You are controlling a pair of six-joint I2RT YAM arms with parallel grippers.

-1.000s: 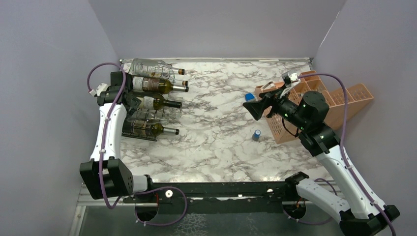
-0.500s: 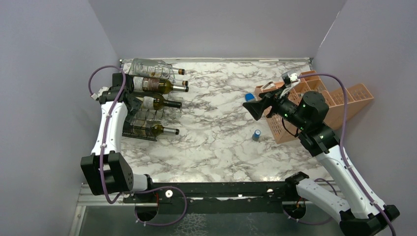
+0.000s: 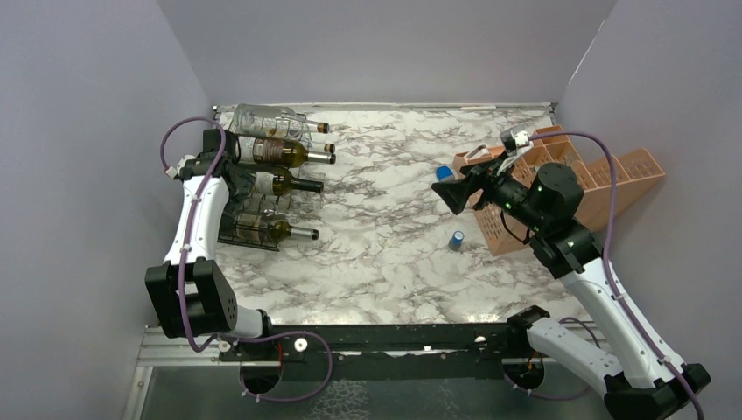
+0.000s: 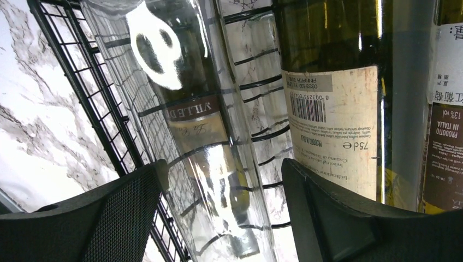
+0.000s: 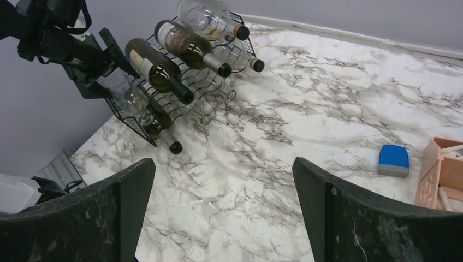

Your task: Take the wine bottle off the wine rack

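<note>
Left jaws have widened and now stand spread astride the clear glass wine bottle [image 4: 207, 136], which lies in the black wire-mesh wine rack [image 3: 226, 236] at 10 o'clock. Grasp judged pending; nothing removed. Right jaws spread, idle.

Left wrist cam: two black fingers [image 4: 338, 218] at the bottom edge, spread wide. A clear glass wine bottle [image 4: 207, 125] runs lengthwise through the gap between them. The right finger stands off it, with rack wire showing between. The left fingertip sits right at the bottle's edge; can't tell if it touches. The bottle lies on the black wire-mesh rack [image 4: 109, 117]. Just right of it is a dark green glass bottle with a cream barcode label [image 4: 333, 125], partly behind the right finger. Far right, a third bottle with a dark brown label [image 4: 445, 153] is cut off by the frame. White marble-pattern desk [image 4: 38, 120] shows at left, beyond the rack.
</note>
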